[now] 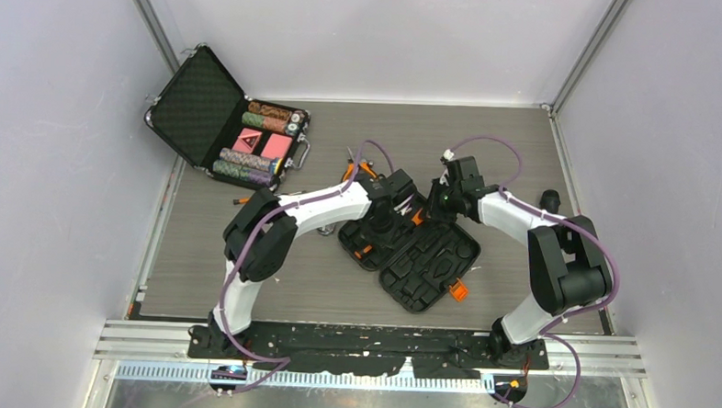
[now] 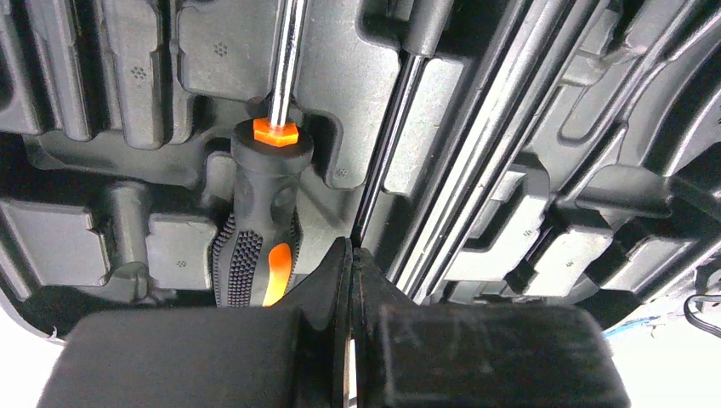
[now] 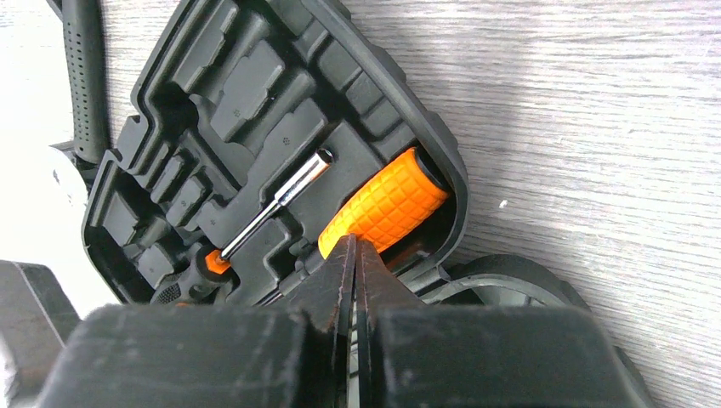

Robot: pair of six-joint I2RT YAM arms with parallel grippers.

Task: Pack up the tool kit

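Tool kit (image 1: 428,262): laid open at table centre, insides up.
Left gripper (image 2: 350,255): fingers pressed together, nothing pinched; screwdriver (image 2: 263,212) seated at 11 o'clock.
Right gripper (image 3: 354,251): pressed together, empty; orange handle (image 3: 387,208) seated at 1 o'clock.
Handling: judged stiff, light ribbed plastic; lid best taken at free edge nr latch (image 1: 458,291) — tools may pop out.
Surface: grey wood-grain table (image 1: 525,156), prob. slick — case may slide.
Room: walled on 3 sides; chip case (image 1: 223,124) at 10 o'clock, well apart.

Robot lab test cell: a grey wood-grain tabletop (image 1: 198,261) is boxed in by plain white panels (image 1: 56,154) on aluminium posts (image 1: 149,15). The left arm (image 1: 264,241) and right arm (image 1: 566,264) are bolted to a slotted rail (image 1: 140,339), with cables (image 1: 228,290) run exposed.
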